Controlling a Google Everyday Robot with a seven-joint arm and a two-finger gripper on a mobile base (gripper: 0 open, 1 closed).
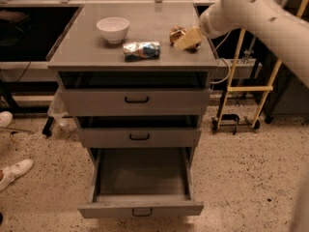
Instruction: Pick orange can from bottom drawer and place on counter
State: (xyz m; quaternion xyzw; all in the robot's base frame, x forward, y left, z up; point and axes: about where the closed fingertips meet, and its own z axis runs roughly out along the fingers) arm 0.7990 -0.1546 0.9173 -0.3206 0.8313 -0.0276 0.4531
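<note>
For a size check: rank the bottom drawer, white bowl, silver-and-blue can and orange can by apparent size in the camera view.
1. bottom drawer
2. silver-and-blue can and white bowl: alike, unranked
3. orange can, partly hidden by the gripper beside it on the counter

Warm, dim overhead light sheens the counter (91, 52); the gripper (186, 39) at its right rear glows pale; the bottom drawer (140, 209) is shadowed inside.

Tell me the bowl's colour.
The bowl is white, camera view; the gripper is beside the orange can on the counter.
</note>
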